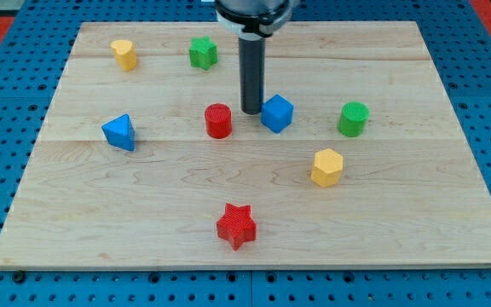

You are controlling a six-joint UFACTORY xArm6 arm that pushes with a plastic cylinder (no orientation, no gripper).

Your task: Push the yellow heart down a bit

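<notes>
The yellow heart sits near the board's top left corner. My tip is on the board near the middle, between the red cylinder on its left and the blue cube on its right, very close to the cube. The tip is far to the right of and below the yellow heart. The rod rises straight up to the dark arm end at the view's top.
A green star lies at the top, left of the rod. A blue triangle is at the left, a green cylinder at the right, a yellow hexagon below it, a red star near the bottom. The wooden board lies on a blue surface.
</notes>
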